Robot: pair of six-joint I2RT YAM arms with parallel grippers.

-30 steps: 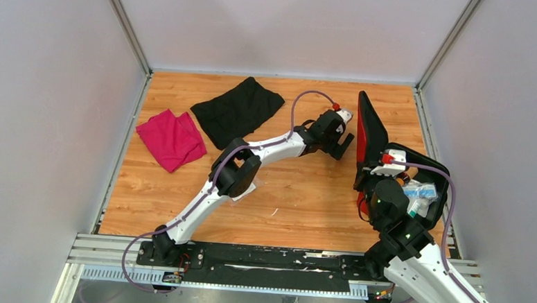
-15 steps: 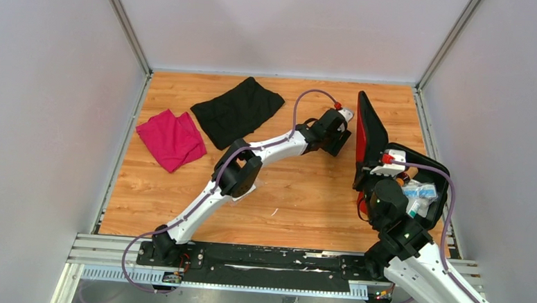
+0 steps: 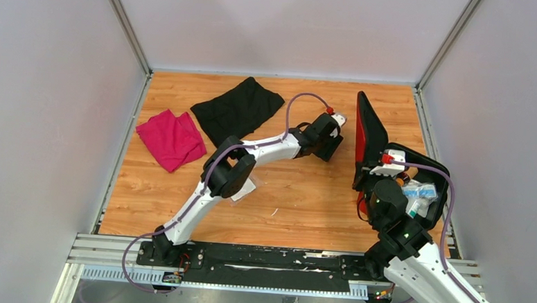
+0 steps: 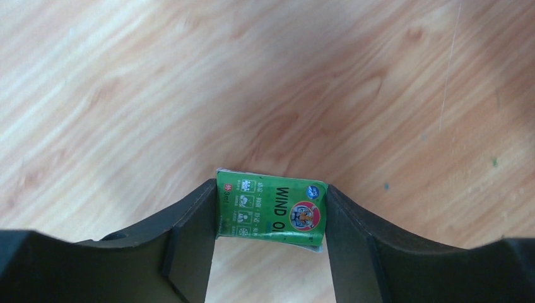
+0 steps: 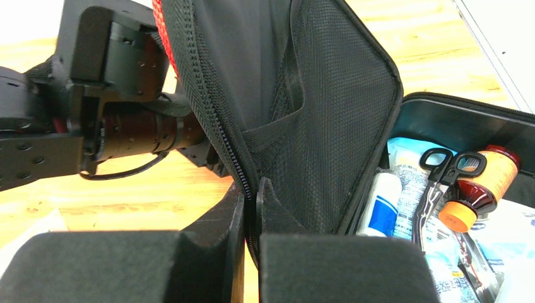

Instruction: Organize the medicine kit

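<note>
Left hand (image 4: 271, 193): jaws partly closed, one against each short end of a green wind-oil carton (image 4: 271, 213). The carton's long axis runs straight across the gap from finger to finger, printed face up. Whether it is clear of the worktop (image 3: 298, 202) cannot be told from the wrist view.

Right hand (image 5: 252, 203): pinched fully together on the zipper rim of the medicine kit (image 3: 364, 129) lid, holding the lid upright.

Kit position: right side of the worktop, right arm directly over it. The open tray lies on the far side of the raised lid from the left hand. It already holds scissors (image 5: 441, 180), an orange-capped amber bottle (image 5: 482, 180) and a white tube (image 5: 382, 205).

Key relation: the kit is just to the left hand's right, near but not touching. The lid stands as a wall between the carton and the tray, red outer face toward the left hand.

Judgement: the carton probably has to go up over the lid's top edge, or around its end, to reach the tray. The left arm carries; the right is tied up propping the lid.
</note>
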